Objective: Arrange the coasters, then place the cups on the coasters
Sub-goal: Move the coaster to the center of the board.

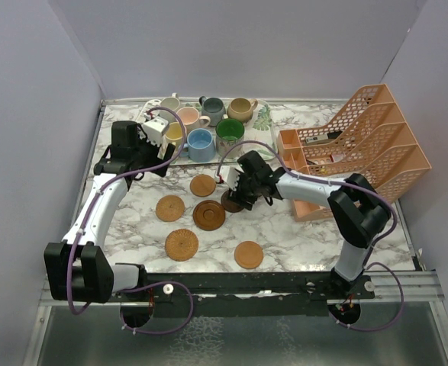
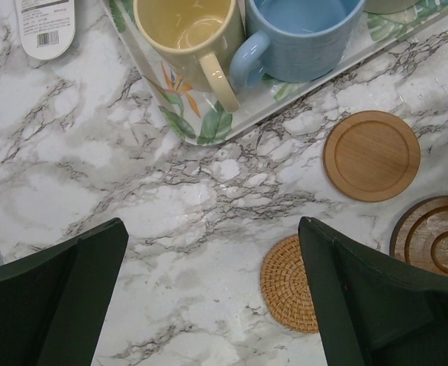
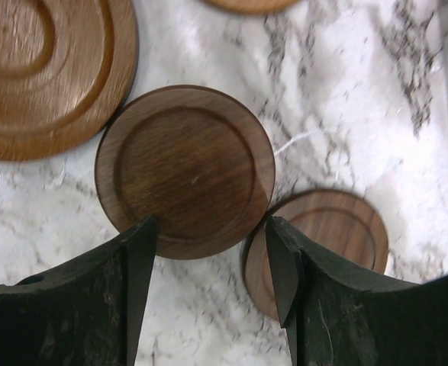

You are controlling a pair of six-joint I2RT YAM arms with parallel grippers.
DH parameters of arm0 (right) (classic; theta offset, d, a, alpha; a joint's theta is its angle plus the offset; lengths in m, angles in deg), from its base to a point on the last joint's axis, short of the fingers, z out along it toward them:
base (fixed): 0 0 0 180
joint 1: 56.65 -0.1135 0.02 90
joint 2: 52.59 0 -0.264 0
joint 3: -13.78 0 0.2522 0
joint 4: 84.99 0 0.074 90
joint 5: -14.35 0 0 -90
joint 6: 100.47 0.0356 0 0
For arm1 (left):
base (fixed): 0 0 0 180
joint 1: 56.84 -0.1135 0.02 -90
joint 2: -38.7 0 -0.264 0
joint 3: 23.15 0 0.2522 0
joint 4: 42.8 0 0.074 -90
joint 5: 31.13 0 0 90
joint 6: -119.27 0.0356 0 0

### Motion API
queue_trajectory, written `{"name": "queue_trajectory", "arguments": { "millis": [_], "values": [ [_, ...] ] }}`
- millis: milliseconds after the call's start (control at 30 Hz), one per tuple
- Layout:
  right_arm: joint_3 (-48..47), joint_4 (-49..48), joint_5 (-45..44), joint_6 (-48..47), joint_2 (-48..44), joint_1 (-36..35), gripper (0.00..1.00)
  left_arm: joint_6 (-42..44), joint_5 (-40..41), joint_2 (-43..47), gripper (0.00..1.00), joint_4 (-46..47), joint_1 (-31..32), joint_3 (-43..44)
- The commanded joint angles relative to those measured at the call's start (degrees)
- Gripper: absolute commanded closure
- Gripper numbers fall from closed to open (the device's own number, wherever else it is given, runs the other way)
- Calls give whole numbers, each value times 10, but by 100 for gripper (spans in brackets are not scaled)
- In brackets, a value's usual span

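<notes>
Several cups stand on the leaf-patterned tray at the back, among them a yellow cup and a light blue cup. Coasters lie spread on the marble: a woven coaster, a ringed brown coaster, a second woven coaster and a plain wood coaster. My right gripper is partly open over the near edge of a dark brown coaster, which overlaps another dark coaster. My left gripper hangs open over bare marble in front of the tray, nothing between its fingers.
An orange mesh file rack fills the back right. A smooth wood coaster and the woven coaster lie just right of my left fingers. A white labelled object sits left of the tray.
</notes>
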Motion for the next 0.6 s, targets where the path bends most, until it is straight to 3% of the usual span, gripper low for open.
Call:
{"name": "queue_trajectory", "arguments": {
  "millis": [0,267,567],
  "values": [
    [45,68,-13,-17,-35,6,42,-4,-29,18,1,14,-3,-3],
    [104,88,-39,-33,-79,56,44,2,-48,24,1,14,-3,-12],
    [100,100,-41,-45,-86,125,44,12,-63,36,1,18,-3,-30]
  ]
}}
